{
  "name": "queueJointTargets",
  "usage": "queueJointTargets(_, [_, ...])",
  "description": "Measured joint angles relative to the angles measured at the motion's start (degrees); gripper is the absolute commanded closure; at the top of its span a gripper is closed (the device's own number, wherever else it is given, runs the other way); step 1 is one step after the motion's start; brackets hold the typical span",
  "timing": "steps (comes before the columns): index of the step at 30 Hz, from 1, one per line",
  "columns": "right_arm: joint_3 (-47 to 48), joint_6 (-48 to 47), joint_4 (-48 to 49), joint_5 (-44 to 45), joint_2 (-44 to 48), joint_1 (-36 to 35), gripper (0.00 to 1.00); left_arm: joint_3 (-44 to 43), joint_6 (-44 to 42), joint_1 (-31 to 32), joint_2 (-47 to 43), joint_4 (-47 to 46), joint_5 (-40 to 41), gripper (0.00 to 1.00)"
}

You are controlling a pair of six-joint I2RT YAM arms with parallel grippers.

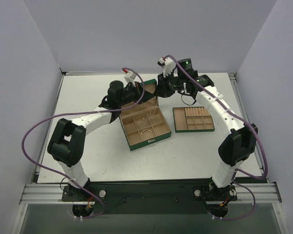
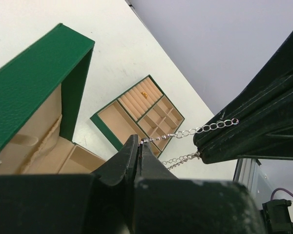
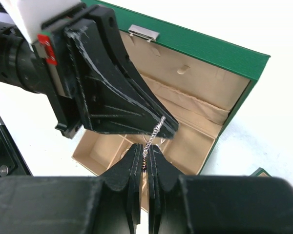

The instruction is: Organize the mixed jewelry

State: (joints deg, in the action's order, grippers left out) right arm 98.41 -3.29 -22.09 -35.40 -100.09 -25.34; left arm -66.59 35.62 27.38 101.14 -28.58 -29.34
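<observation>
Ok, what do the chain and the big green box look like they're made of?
The chain: probably polished silvery metal; its small links glint. The green box: pebbled green skin, likely leather or an imitation; its lining is matte tan, perhaps suede or velvet, judging by the soft folds.

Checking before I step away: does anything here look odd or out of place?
The chain is strung through the air by the open box, pinched at once by the left gripper and the right gripper, rather than lying in a compartment.

an open green box point(image 1: 151, 141) sits just left of a small green tray point(image 1: 179, 120) on the white table point(image 1: 88, 97).
</observation>
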Motion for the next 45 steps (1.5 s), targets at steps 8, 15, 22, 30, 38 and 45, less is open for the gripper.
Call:
queueJointTargets(8, [-0.2, 0.1, 0.1, 1.7, -0.3, 0.6, 1.0, 0.2, -1.6, -0.7, -2.8, 3.2, 4.1, 1.0])
queueJointTargets(15, [1.6, 1.7, 1.5, 6.4, -6.9, 0.6, 1.0, 0.2, -3.8, -0.9, -5.9, 10.4, 10.9, 1.0])
queueJointTargets(22, [2.1, 5.7, 5.1, 8.0, -11.5, -0.2, 1.0, -0.2, -5.5, -0.7, -6.0, 18.9, 16.9, 1.0])
queueJointTargets(30, [3.6, 10.1, 10.4, 8.4, -12.7, -0.3, 1.0, -3.4, -5.8, -0.7, -5.7, 22.1, 21.2, 1.0])
queueJointTargets(38, [5.4, 13.3, 12.4, 9.9, -16.3, -0.1, 1.0, -8.0, -5.7, -0.6, -2.9, 26.0, 24.8, 1.0])
queueJointTargets(45, [6.4, 15.1, 13.2, 10.8, -17.9, -0.2, 1.0, -11.0, -4.8, -0.4, 0.1, 30.4, 27.2, 1.0])
